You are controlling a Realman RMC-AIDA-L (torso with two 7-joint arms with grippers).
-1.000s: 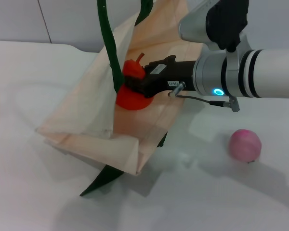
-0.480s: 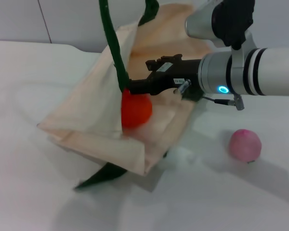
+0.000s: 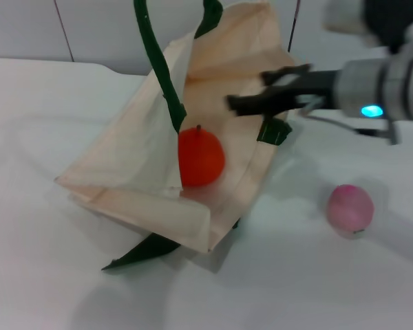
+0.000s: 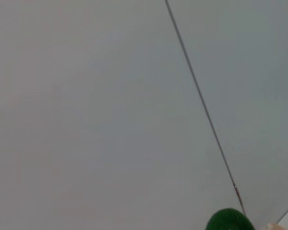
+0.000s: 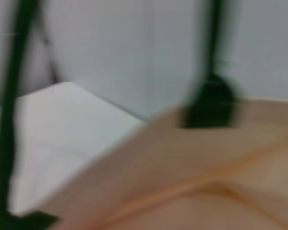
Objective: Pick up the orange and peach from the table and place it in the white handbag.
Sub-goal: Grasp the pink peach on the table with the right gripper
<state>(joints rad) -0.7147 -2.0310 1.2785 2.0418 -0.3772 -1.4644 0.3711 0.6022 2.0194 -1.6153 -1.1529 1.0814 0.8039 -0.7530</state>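
Handbag point(image 3: 158, 165) lies at the left of the worktop point(image 3: 48, 275), its mouth propped up and open toward the robot, one green handle point(image 3: 155, 62) drawn up out of the top of the head view. That lift is probably what keeps the mouth gaping, though what holds the handle is out of sight; the left tool does not show in any view, and its wrist camera sees only a wall and a bit of green. Inside the open mouth sits the orange point(image 3: 200, 157), resting on the lower fabric panel just beside the base of the raised handle, stem up. Nothing touches it, so this half of the task looks done.

Further right, the right tool point(image 3: 244, 103) hangs in the air above the bag's far edge, apart from the orange. It is released: the two dark fingers point(image 3: 289, 73) stand spread with nothing between them. Its wrist camera looks along the cream fabric toward a green strap tab point(image 5: 211, 103), which fits a tool placed over the bag and not in it.

At the far right the peach point(image 3: 350, 208) rests alone on the bare worktop, well apart from the bag and below the right arm. It is the fruit left to collect, and the right tool, empty and nearest, seems the one to take it.
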